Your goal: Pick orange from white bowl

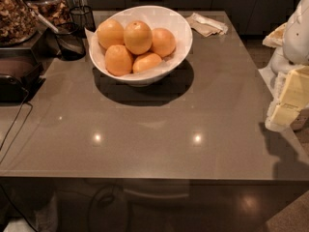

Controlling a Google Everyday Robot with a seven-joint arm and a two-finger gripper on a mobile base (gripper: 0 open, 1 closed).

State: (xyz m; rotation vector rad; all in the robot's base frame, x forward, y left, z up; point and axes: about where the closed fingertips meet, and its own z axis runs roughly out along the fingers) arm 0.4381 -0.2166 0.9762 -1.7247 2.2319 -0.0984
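The white bowl (178, 30) stands on the far middle of the grey countertop (159, 124) and holds several oranges. The orange (137, 36), large and round with a small stem dimple, sits on top in the middle of the pile. A smaller flattened orange (146, 62) lies at the front of the bowl. My gripper (288, 100), white with pale yellow pads, hangs at the right edge of the view, beside the counter's right side. It is well to the right of the bowl, nearer to me than it, and touches nothing.
Two dark wire-mesh cups (71, 41) stand left of the bowl. Glass jars of dry food (17, 13) and a black appliance (14, 79) with cables fill the left side. A crumpled napkin (207, 24) lies at the back right.
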